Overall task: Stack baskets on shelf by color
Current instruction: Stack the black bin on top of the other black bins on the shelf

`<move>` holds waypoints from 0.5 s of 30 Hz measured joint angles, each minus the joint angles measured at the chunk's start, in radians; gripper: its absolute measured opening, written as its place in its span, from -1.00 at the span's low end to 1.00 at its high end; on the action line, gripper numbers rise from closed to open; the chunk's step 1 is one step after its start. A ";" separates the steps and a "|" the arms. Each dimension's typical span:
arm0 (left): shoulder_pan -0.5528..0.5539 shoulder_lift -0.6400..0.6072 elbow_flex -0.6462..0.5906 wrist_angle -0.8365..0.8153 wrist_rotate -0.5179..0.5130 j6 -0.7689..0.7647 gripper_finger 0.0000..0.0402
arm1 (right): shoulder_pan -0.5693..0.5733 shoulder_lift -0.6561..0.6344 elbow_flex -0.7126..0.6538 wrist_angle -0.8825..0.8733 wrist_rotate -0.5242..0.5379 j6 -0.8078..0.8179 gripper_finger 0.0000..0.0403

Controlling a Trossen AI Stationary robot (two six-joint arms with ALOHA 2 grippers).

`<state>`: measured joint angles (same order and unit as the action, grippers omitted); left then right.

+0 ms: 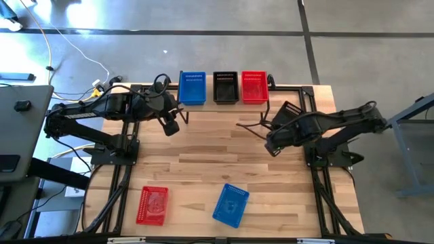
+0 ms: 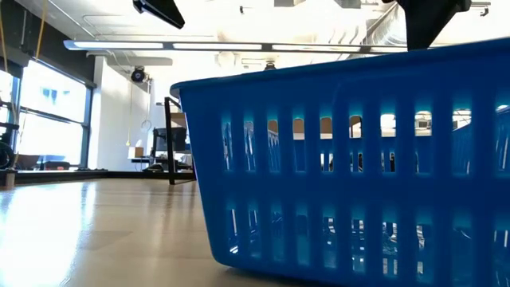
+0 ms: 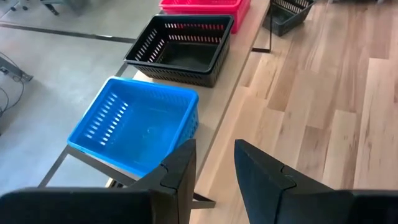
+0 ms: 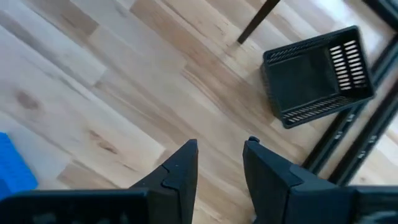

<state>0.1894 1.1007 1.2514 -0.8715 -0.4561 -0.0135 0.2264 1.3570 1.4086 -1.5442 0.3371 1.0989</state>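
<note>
Three baskets stand side by side on the shelf (image 3: pixel 225 93) at the table's far edge: a blue basket (image 1: pixel 192 88), a black basket (image 1: pixel 226 87) and a red basket (image 1: pixel 254 87). A second black basket (image 1: pixel 290 112) rests on its bottom on the table by the shelf's right end. Another red basket (image 1: pixel 152 205) and another blue basket (image 1: pixel 231 205) sit near the front edge. My left gripper (image 3: pixel 214 146) hovers open above the table just in front of the shelf's blue basket (image 3: pixel 134 124). My right gripper (image 4: pixel 222 144) points down, open, over bare wood short of the loose black basket (image 4: pixel 317 74).
The near blue basket (image 2: pixel 358 175) fills most of the low view. The shelf's thin black legs (image 3: pixel 270 31) stand on the table near the loose black basket. Bare tabletop (image 1: pixel 217 156) lies between the shelf and the two front baskets.
</note>
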 joint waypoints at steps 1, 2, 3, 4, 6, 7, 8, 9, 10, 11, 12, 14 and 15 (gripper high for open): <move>0.000 0.000 0.000 0.000 0.000 0.000 -0.51 | 0.000 0.005 0.000 -0.012 0.005 0.000 -0.43; 0.000 0.000 0.000 0.000 0.000 0.000 -0.51 | 0.000 0.010 0.000 -0.023 0.007 0.000 -0.43; 0.000 0.000 0.000 0.000 0.000 0.000 -0.51 | 0.000 0.013 0.000 -0.031 0.010 0.000 -0.43; 0.000 0.000 0.000 0.000 0.000 0.000 -0.51 | -0.001 0.015 0.000 -0.028 0.012 -0.001 -0.43; 0.000 0.000 0.000 0.000 0.000 -0.004 -0.51 | -0.001 0.018 0.000 -0.027 0.022 -0.013 -0.43; 0.000 0.000 0.000 0.000 0.000 -0.009 -0.51 | -0.001 0.018 0.000 -0.027 0.027 -0.021 -0.43; 0.000 0.000 0.000 0.000 0.000 -0.009 -0.51 | -0.001 0.018 0.000 -0.027 0.031 -0.027 -0.43; 0.000 0.000 0.000 0.000 0.000 -0.009 -0.51 | -0.001 0.018 0.000 -0.028 0.031 -0.037 -0.43; 0.000 0.000 0.000 0.000 0.000 -0.009 -0.51 | -0.001 0.018 0.000 -0.027 0.033 -0.047 -0.43; 0.000 0.000 0.000 0.001 0.000 -0.009 -0.51 | -0.002 0.018 0.000 -0.027 0.037 -0.063 -0.43; 0.000 0.000 0.000 0.001 0.000 -0.009 -0.51 | -0.003 0.018 0.000 -0.027 0.039 -0.084 -0.43; 0.000 0.000 0.000 0.001 0.000 -0.010 -0.51 | -0.003 0.015 -0.011 -0.026 0.040 -0.111 -0.43; 0.000 0.000 0.000 0.001 0.000 -0.010 -0.51 | -0.003 0.009 -0.030 -0.026 0.041 -0.114 -0.43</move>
<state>0.1894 1.1011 1.2514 -0.8705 -0.4564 -0.0238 0.2234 1.3664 1.3785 -1.5698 0.3779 0.9848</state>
